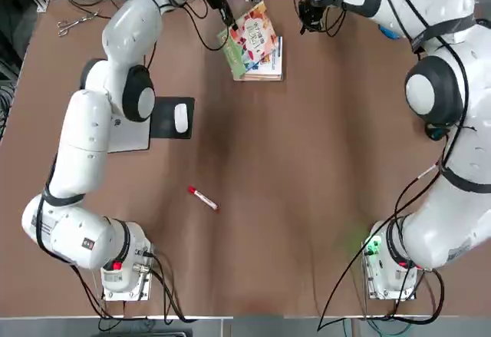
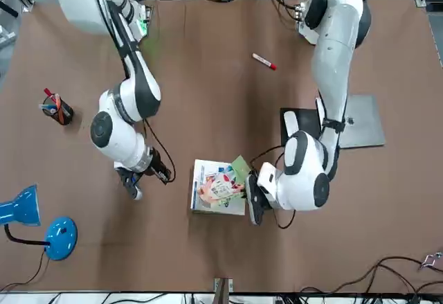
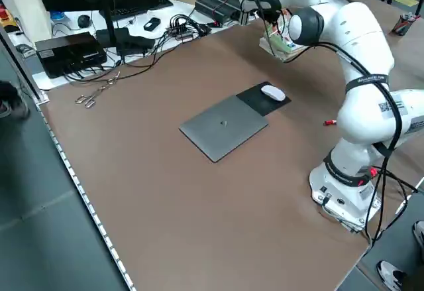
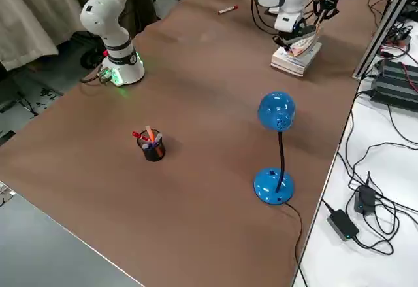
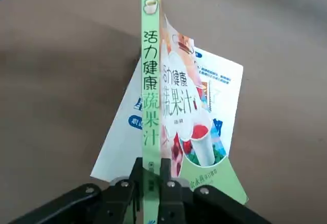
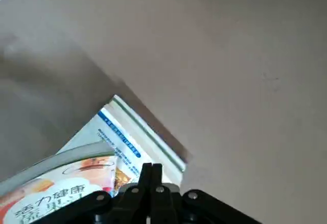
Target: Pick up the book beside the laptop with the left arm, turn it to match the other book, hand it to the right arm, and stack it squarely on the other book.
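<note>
My left gripper (image 1: 228, 21) is at the far side of the table, shut on the green spine of the book (image 1: 253, 36). Its orange-pink cover is tilted up on edge, skewed over the other book (image 1: 270, 65), the white one with blue stripes lying flat below. In the left wrist view the fingers (image 5: 168, 183) pinch the spine, with the other book (image 5: 120, 142) underneath. The right gripper (image 1: 309, 21) hovers shut and empty just to the right of both books, apart from them. The laptop (image 3: 224, 126) lies at the left, partly under the left arm.
A black mouse pad (image 1: 163, 118) with a white mouse (image 1: 181, 118) sits by the laptop. A red pen (image 1: 203, 198) lies mid-table, and scissors (image 1: 74, 24) lie at the far left. On the right side stand a blue lamp (image 4: 277, 114) and a pen cup (image 4: 151, 144).
</note>
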Robot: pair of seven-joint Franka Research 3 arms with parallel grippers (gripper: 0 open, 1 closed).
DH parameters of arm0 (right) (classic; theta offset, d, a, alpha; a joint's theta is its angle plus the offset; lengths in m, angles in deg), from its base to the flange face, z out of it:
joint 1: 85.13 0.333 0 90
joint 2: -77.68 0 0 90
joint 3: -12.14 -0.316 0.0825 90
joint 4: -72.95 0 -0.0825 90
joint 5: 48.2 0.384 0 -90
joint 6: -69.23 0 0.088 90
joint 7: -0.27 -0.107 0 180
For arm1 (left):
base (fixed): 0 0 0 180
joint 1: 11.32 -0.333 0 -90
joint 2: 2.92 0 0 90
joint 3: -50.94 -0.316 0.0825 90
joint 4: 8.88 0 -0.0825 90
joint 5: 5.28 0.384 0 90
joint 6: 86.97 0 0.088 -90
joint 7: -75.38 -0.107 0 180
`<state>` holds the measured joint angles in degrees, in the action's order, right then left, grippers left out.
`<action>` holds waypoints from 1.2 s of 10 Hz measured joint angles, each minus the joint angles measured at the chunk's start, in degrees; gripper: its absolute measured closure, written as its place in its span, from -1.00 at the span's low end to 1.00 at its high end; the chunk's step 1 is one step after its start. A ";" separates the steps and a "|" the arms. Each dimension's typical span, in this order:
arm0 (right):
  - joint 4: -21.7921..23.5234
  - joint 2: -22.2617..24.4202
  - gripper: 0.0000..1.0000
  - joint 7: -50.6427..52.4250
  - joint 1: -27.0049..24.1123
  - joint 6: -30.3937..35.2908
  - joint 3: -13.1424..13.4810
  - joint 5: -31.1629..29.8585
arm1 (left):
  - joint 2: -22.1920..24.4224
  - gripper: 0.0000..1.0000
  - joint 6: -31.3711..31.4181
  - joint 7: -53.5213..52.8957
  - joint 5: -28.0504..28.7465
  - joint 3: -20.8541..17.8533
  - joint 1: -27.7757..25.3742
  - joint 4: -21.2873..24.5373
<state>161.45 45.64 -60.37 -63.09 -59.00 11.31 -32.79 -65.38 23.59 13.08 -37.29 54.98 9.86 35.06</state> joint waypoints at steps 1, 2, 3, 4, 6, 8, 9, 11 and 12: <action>-0.55 -0.81 0.97 -2.65 1.32 -1.47 -0.02 0.01 | -0.06 0.69 0.23 -0.86 0.00 -0.51 0.13 0.00; -1.06 -1.69 0.97 -4.83 2.36 -2.91 -0.03 0.01 | -0.10 0.69 0.44 -2.36 0.00 -1.33 0.58 0.00; -1.37 -2.45 0.97 -6.76 3.23 -4.28 -0.03 0.02 | -0.16 0.69 0.65 -3.50 0.00 -2.03 1.19 0.00; -1.79 -3.08 0.97 -8.33 3.89 -5.07 -0.03 0.02 | -0.25 0.69 0.72 -4.14 0.00 -2.25 1.59 0.00; -2.14 -3.29 0.98 -9.91 4.48 -5.35 -0.02 0.02 | -0.74 0.69 0.81 -5.38 0.00 -2.25 1.99 0.02; -2.28 -3.31 0.98 -10.05 4.64 -5.35 -0.02 0.02 | -1.48 0.68 0.89 -5.79 0.00 -2.29 3.00 0.04; -2.28 -3.35 0.99 -10.05 4.65 -5.35 -0.02 0.02 | -1.82 0.65 1.11 -5.79 0.00 -2.29 3.56 0.04; -2.47 -3.47 0.99 -10.06 4.76 -5.94 -0.03 0.02 | -2.08 0.18 2.31 -5.82 0.00 -2.30 3.98 0.04; -2.54 -3.62 0.99 -10.15 5.12 -6.80 -0.05 0.03 | -2.07 -0.17 2.73 -5.83 0.00 -2.30 3.98 -0.06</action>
<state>158.91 42.02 -70.52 -57.97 -65.79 11.26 -32.75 -67.45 26.32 7.26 -37.30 52.69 13.84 35.00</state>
